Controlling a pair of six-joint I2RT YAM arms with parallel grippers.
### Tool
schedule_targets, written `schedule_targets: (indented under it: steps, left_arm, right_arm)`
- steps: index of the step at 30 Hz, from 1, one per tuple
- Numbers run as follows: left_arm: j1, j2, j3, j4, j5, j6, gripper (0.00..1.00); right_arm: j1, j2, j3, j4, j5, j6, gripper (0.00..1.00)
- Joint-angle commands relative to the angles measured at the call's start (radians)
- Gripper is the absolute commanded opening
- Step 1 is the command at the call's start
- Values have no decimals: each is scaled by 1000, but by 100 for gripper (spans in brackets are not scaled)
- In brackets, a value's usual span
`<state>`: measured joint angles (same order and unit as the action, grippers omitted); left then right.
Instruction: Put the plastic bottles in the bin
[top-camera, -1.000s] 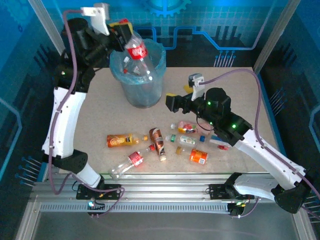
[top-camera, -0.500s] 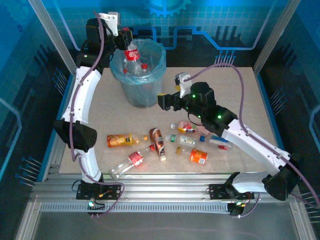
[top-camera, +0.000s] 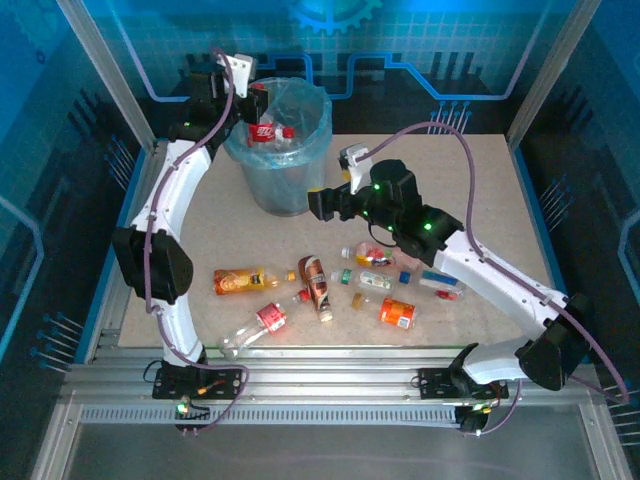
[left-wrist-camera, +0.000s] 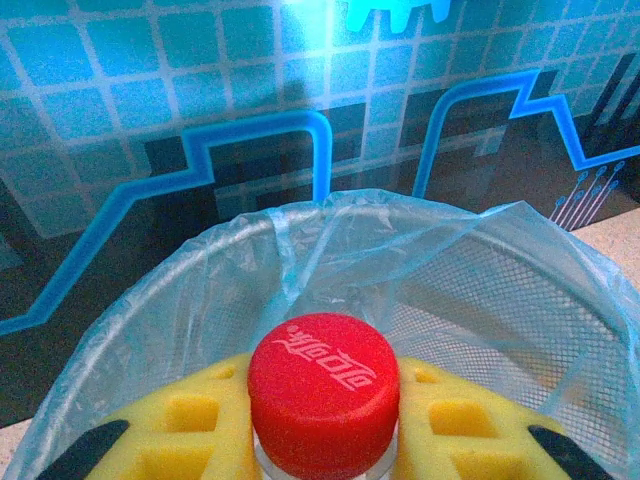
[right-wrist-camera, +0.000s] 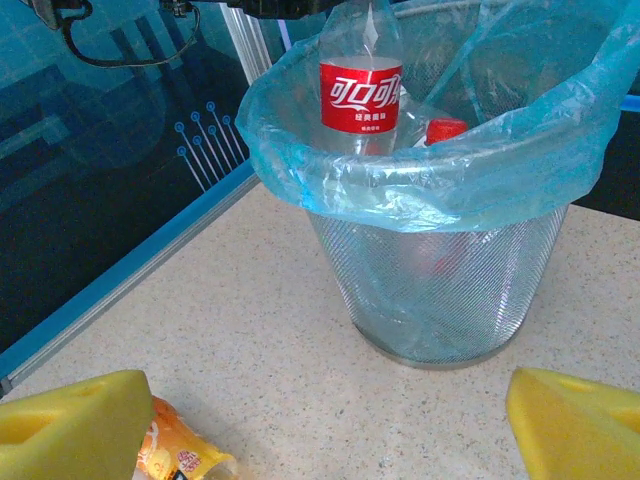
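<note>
Release works best with the bottle (left-wrist-camera: 322, 405), clamped by left fingers (left-wrist-camera: 180, 432), centred over the bin (left-wrist-camera: 520, 310); right fingers (right-wrist-camera: 75, 420) gape.

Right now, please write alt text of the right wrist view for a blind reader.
A red-labelled bottle is upright in the mouth of a mesh bin lined with a blue bag, on a speckled table. The right gripper holds its yellow fingers wide apart below, an orange-labelled bottle beside one.
</note>
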<state>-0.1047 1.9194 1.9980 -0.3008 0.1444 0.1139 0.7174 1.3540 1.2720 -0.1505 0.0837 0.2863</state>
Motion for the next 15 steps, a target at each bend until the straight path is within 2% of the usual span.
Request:
schedule_targets:
  steps: [1,15]
  left_arm:
    - [14,-11,-19,65,32,29,0]
    - [21,-21,-166,116,67,47,0]
  right_arm:
    - [-7,10,37,-9,-17,-16,92]
    - [-6,15,31,-30,6,-31,92]
